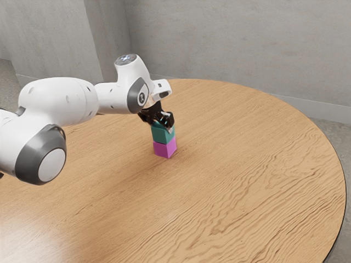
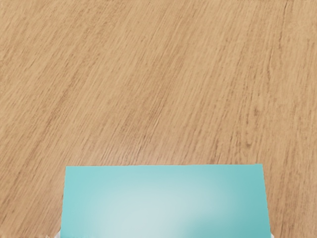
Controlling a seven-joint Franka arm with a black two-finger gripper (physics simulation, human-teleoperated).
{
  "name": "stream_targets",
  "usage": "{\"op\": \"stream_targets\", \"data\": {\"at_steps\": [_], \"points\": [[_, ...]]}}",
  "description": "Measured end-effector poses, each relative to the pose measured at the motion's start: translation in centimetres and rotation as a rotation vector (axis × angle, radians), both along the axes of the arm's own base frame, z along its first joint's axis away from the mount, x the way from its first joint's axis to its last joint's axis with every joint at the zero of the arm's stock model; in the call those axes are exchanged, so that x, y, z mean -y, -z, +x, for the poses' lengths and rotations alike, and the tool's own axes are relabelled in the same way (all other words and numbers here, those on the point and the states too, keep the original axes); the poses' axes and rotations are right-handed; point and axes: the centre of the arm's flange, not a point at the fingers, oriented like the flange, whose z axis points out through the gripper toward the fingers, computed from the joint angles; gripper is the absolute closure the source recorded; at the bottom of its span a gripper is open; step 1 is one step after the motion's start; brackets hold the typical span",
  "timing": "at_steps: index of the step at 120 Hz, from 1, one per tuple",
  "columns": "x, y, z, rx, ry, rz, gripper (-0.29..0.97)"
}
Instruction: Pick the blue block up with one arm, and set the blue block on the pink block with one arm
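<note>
The blue block (image 1: pixel 163 133), teal in colour, rests squarely on top of the pink block (image 1: pixel 165 148) near the middle of the round wooden table (image 1: pixel 236 181). My gripper (image 1: pixel 158 121) comes down on the blue block from above, its black fingers (image 1: pixel 168 118) against the block's upper sides, shut on it. In the wrist view the blue block (image 2: pixel 163 203) is a broad teal face right under my hand, with bare wood beyond it. The pink block is hidden there beneath the blue one.
The white arm (image 1: pixel 71 104) reaches in from the exterior view's left, low over the table. Grey walls (image 1: pixel 247 38) stand behind, and the table's rim (image 1: pixel 337 181) curves round at the exterior view's right.
</note>
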Motion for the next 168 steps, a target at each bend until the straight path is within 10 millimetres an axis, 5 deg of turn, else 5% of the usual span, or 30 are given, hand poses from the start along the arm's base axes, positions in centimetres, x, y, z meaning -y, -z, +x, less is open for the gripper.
{"op": "stream_targets", "data": {"at_steps": [65,104,159,168], "points": [[0.2,-0.1,0.0,-0.001,-0.034,-0.006,0.35],[0.1,0.4,0.1,0.000,-0.036,-0.011,0.09],[0.3,-1.0,0.3,0.024,-0.022,-0.011,0.01],[0.4,-2.6,0.4,0.048,-0.019,-0.008,0.01]]}}
